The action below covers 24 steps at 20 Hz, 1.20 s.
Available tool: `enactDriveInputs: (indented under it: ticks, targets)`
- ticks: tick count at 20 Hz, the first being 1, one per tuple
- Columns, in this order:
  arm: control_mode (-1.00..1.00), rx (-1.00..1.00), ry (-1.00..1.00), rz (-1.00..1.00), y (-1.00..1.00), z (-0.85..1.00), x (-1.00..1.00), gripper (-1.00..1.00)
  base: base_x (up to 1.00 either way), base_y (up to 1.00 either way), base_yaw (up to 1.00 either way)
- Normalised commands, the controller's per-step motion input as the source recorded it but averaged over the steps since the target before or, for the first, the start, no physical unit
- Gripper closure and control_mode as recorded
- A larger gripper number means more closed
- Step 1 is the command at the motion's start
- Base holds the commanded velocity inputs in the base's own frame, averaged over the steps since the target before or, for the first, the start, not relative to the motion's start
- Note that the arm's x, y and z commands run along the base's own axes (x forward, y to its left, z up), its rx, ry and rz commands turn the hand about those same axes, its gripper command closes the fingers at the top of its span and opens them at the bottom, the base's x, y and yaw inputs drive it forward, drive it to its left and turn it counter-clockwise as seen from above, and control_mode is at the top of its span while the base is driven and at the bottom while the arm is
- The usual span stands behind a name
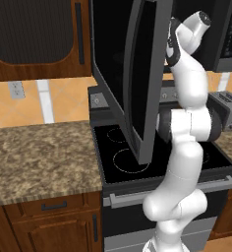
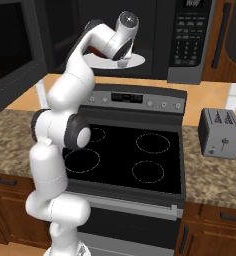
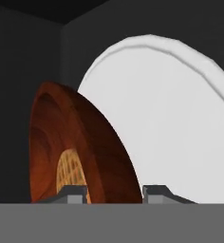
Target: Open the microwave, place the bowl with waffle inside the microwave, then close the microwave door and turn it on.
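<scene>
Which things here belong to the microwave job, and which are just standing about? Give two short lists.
Belong to the job:
microwave, interior open
microwave door, swung open
bowl, between the jaws, over the white turntable plate
waffle, in the bowl
gripper

Standing about:
stove
toaster
granite counter
</scene>
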Motion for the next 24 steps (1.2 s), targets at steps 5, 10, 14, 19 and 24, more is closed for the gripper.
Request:
enactDriveInputs:
  ticks: [5, 10, 14, 19, 24]
  targets:
    - [-1.00, 0.00, -0.02, 0.00, 0.00, -0.04, -0.29, -1.00, 0.00, 0.00, 0.00]
    - [-1.00, 0.00, -0.24, 0.00, 0.00, 0.01, -0.93, -1.00, 0.00, 0.00, 0.00]
    - [-1.00, 0.00, -0.26, 0.01, 0.00, 0.00, -1.00, -1.00, 0.00, 0.00, 0.00]
    - [-1.00, 0.00, -0.26, 0.00, 0.00, -0.03, -1.00, -1.00, 0.00, 0.00, 0.00]
    - [-1.00, -0.03, -0.11, 0.01, 0.19, -0.16, -1.00, 1.00, 0.00, 0.00, 0.00]
